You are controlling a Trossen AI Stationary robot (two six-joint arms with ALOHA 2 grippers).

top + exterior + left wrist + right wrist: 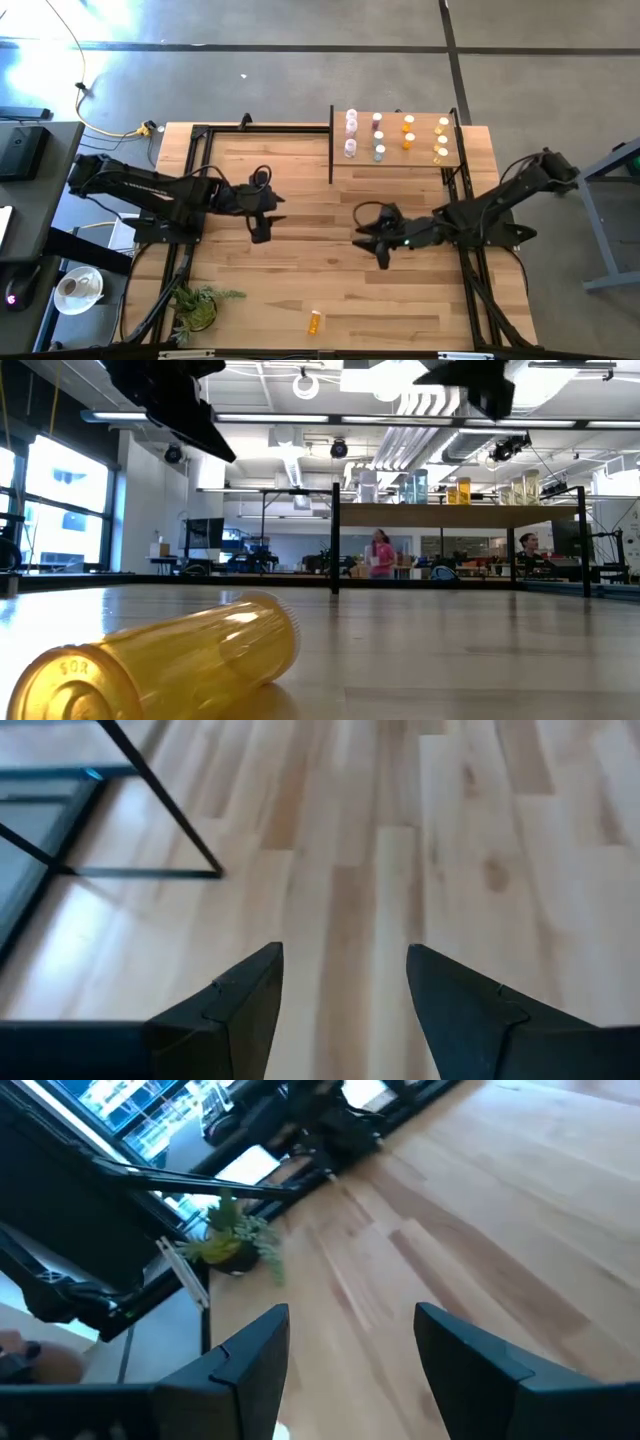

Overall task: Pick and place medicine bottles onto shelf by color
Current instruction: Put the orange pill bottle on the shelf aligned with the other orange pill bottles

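Both sets of jaws hang released and empty, left gripper (262, 232) and right gripper (382, 250) over bare bench. One orange bottle (315, 322) lies toppled well short of either — the rest fill the shelf (395, 166). I'd have the right one straddle its barrel crosswise, then close.

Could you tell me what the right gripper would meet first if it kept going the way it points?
Probably just bare tabletop: the open right gripper aims down across empty planks, with the plant off to one side.
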